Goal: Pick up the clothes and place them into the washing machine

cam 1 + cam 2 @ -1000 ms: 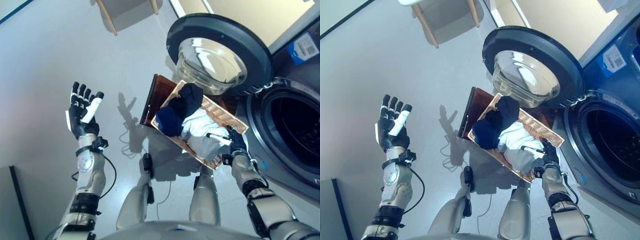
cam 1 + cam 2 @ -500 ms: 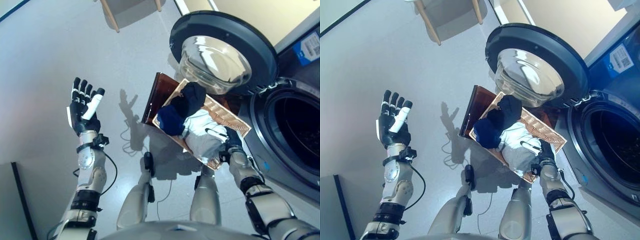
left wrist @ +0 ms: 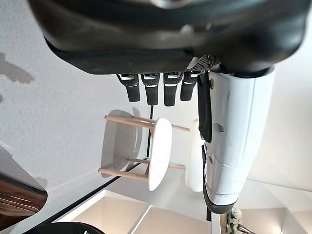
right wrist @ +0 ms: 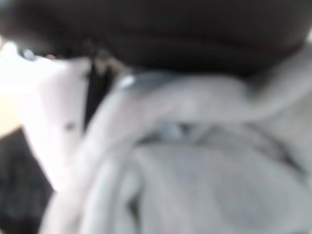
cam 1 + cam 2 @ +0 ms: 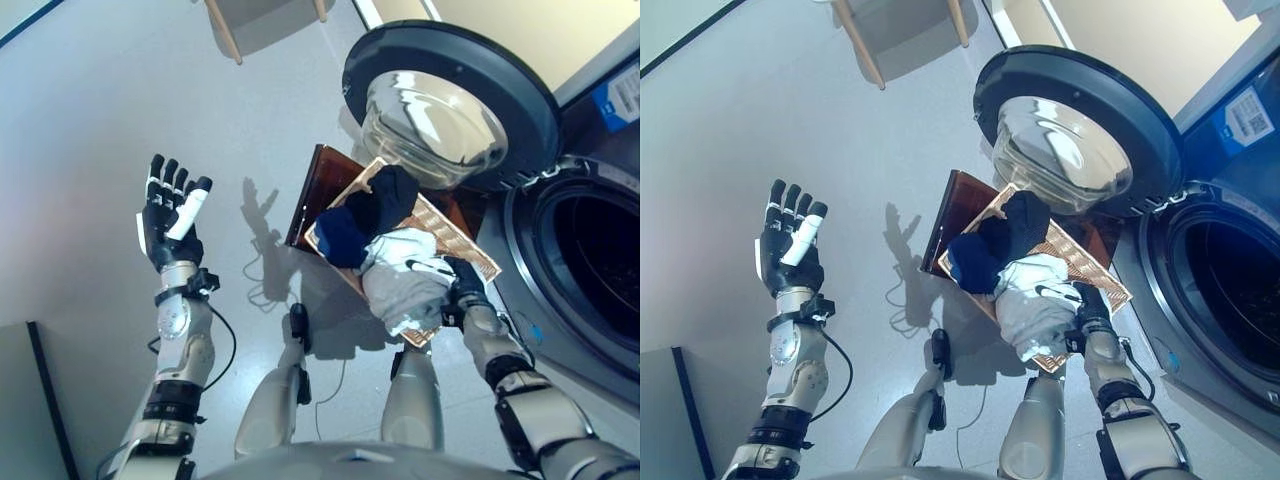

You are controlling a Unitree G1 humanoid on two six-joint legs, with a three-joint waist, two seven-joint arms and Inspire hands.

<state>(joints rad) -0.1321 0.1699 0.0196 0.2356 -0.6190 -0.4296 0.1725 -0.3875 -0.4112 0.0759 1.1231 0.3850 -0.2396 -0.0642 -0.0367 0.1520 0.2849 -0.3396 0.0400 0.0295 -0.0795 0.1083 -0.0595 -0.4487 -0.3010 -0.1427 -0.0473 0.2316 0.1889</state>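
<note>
Fingers of the right hand (image 5: 462,283) curled into white garment (image 5: 405,288), bunched over basket (image 5: 470,250) at 9 o'clock of washing machine (image 5: 585,270); soft, light, floppy, so grip bunched folds; left hand (image 5: 168,215) open, idle.

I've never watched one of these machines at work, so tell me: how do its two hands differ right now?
The left hand is raised over the bare floor with fingers straight and open, holding nothing; the right hand is down at the basket, closed on the white garment. The left hand is far from the washing machine; the right hand is just beside its open drum. Both are dark, each with a white thumb cover.
</note>
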